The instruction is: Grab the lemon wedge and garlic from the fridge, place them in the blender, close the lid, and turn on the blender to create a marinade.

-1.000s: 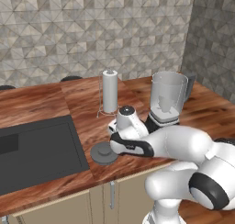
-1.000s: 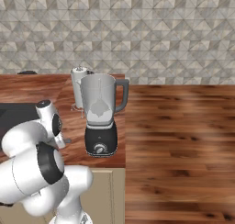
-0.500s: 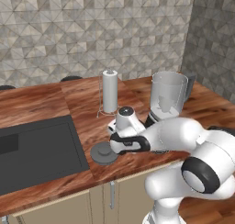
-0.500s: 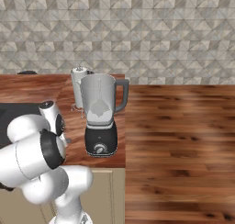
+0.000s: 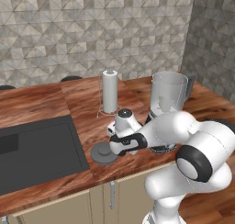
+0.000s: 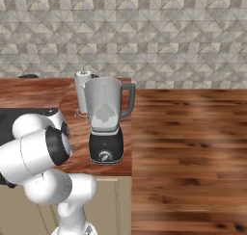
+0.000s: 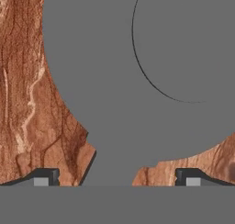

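The lid (image 5: 103,153) lies flat on the wooden counter (image 5: 87,103) just beside the dark sink (image 5: 36,149), left of the blender (image 6: 107,121) and in front of the paper-towel roll (image 5: 109,91), with the gripper (image 7: 117,177) poised close above it, jaws spread wide and empty.

We are seeing a flat dark-grey lid (image 5: 103,154) at nine o'clock of the white arm (image 5: 183,136), on a reddish-brown wood-grain counter (image 5: 41,99). At twelve o'clock are showing a white paper-towel roll (image 5: 109,91) and a clear grey-tinted blender (image 6: 107,121) with black base, before a grey triangle-patterned wall (image 6: 144,32).
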Tool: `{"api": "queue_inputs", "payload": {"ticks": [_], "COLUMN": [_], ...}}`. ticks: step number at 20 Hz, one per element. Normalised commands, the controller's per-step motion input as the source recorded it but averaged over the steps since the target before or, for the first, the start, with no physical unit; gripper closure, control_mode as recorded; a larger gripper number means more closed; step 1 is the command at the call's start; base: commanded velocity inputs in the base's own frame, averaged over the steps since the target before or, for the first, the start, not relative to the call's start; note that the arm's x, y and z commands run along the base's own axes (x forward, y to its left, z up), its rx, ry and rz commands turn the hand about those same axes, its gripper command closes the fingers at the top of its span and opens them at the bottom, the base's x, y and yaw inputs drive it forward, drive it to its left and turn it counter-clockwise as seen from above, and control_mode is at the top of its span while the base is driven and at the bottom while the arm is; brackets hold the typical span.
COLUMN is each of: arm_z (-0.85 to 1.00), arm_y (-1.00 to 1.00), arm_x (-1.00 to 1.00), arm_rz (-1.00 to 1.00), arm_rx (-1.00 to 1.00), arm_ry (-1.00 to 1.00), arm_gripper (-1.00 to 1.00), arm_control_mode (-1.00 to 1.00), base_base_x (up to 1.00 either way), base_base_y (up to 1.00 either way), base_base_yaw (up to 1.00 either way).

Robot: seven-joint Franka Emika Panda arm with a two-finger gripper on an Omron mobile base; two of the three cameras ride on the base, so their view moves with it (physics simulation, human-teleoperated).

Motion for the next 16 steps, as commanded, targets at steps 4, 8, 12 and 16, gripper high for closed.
{"api": "queue_inputs", "payload": {"ticks": [4, 8, 12, 16], "arm_z": [-0.11, -0.1, -0.11, -0.08], "arm_y": [0.0, 0.0, 0.0, 0.0], "arm_x": [0.04, 0.05, 0.08, 0.13], "arm_rz": [0.0, 0.0, 0.0, 0.0], "arm_rx": [0.0, 0.0, 0.0, 0.0], "arm_ry": [0.0, 0.0, 0.0, 0.0], "arm_gripper": [-1.0, -1.0, -1.0, -1.0], "arm_control_mode": [-1.0, -1.0, -1.0, -1.0], "base_base_x": [0.0, 0.0, 0.0, 0.0], "base_base_y": [0.0, 0.0, 0.0, 0.0], "base_base_yaw": [0.0, 0.0, 0.0, 0.0]}}
